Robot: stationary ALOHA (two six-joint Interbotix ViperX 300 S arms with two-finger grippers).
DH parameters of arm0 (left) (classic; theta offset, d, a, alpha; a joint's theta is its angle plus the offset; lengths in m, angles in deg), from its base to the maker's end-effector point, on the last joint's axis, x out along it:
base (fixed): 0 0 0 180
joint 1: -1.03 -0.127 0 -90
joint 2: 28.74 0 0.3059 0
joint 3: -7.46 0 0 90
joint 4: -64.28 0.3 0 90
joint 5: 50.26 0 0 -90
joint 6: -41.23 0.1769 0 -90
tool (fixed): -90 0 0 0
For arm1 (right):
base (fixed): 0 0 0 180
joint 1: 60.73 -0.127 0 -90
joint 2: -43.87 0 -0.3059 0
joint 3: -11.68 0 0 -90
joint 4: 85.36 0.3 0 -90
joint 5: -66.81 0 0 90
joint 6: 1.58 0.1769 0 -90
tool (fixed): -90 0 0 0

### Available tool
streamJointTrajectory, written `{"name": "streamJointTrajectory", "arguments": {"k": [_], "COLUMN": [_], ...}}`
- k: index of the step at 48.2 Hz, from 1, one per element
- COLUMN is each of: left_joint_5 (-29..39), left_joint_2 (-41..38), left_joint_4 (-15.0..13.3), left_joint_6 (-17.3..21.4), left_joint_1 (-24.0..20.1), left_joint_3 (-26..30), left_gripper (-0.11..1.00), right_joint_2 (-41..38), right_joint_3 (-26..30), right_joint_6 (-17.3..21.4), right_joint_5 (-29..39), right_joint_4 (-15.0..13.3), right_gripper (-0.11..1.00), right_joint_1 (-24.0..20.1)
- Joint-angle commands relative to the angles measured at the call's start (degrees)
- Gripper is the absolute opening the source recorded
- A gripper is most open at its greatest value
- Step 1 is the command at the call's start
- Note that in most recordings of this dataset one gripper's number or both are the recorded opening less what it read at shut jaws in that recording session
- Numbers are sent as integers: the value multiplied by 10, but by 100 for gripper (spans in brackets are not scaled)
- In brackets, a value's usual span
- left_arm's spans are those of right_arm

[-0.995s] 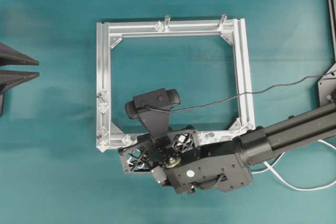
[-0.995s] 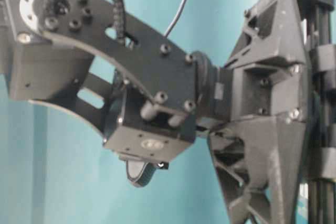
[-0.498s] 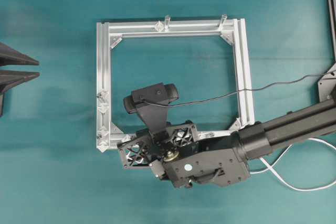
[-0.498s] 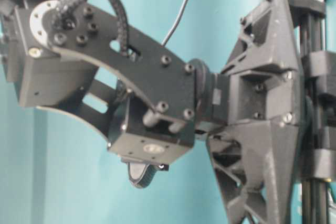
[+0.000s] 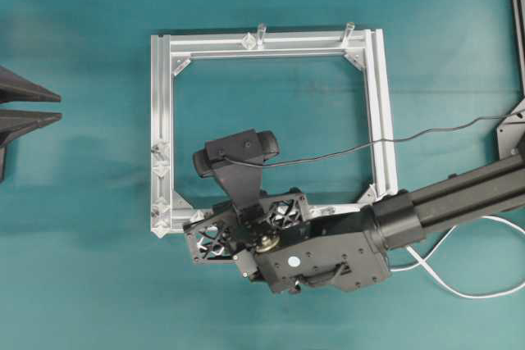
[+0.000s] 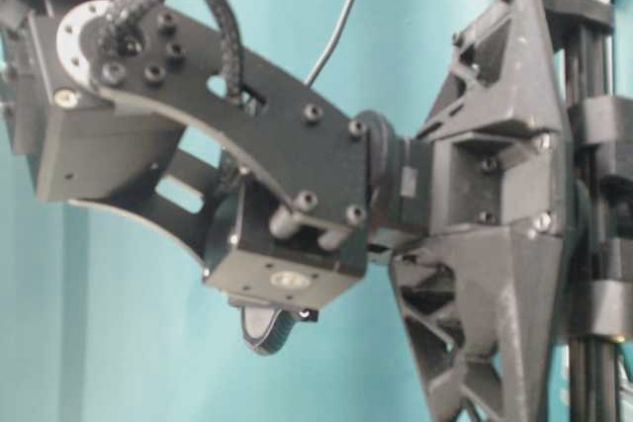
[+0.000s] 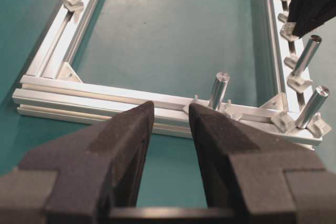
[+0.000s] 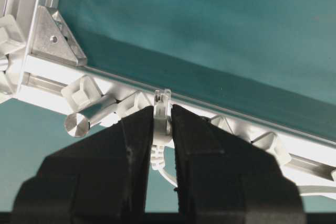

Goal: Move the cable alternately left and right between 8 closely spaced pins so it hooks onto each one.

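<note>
My right gripper [image 8: 161, 116] is shut on the clear plug [image 8: 161, 106] of the white cable, and the plug's tip reaches the frame's bottom rail [image 8: 47, 85]. Diamond-shaped pins [image 8: 81, 92] sit along that rail on both sides of the plug. In the overhead view the right arm [image 5: 328, 256] covers the rail's left half, and the cable [image 5: 459, 284] trails off at the lower right. More pins [image 5: 161, 168] show on the left rail. My left gripper [image 7: 170, 116] is open and empty, just short of the frame's left rail [image 7: 79, 95]; from overhead the left gripper [image 5: 57, 107] is at the far left.
Taller metal posts [image 7: 218, 90] stand on the frame near the pins, one [image 8: 89, 116] lying just left of the plug. A thin black wire [image 5: 426, 133] crosses the frame's right rail. The right arm [image 6: 297, 145] fills the table-level view.
The right arm slid a little across the bottom rail toward the frame's inside with the plug in its grip, then held still. The left gripper has not moved.
</note>
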Motion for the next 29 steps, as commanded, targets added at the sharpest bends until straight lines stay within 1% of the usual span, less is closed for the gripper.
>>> {"name": "streamJointTrajectory", "arguments": {"k": [1, 22, 29], "left_joint_5": [-5, -5, -4], "left_joint_2": [-4, -5, -4], "left_joint_4": [1, 1, 1], "left_joint_6": [-4, -4, -4], "left_joint_1": [0, 0, 0], "left_joint_3": [6, 6, 6], "left_gripper": [38, 38, 38], "right_joint_2": [13, 13, 13], "right_joint_3": [5, 5, 5], "right_joint_6": [-2, -3, -19], "right_joint_5": [-2, 1, 1], "right_joint_4": [-4, -4, -6], "right_gripper": [13, 13, 13], "right_joint_1": [0, 7, 16]}}
